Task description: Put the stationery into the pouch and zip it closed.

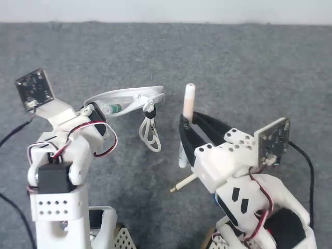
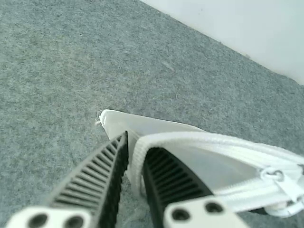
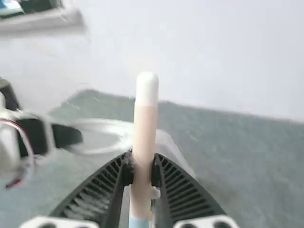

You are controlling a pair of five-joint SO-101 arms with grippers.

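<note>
The white pouch (image 1: 130, 100) is held up above the grey carpet with its zip open, and a green-and-white item shows inside it. My left gripper (image 1: 96, 112) is shut on the pouch's zip edge (image 2: 137, 152); the zip pull (image 2: 280, 176) hangs at the far end. A white strap loop (image 1: 150, 134) dangles below the pouch. My right gripper (image 1: 185, 123) is shut on a peach pen with a white cap (image 1: 188, 101), held upright just right of the pouch's open end. From the right wrist, the pen (image 3: 144, 123) stands before the pouch (image 3: 107, 135).
A thin tan stick (image 1: 182, 184) pokes out from under the right arm near the table's front. Grey carpet (image 1: 249, 72) covers the table, with free room at the back and right. A pale wall runs along the far edge.
</note>
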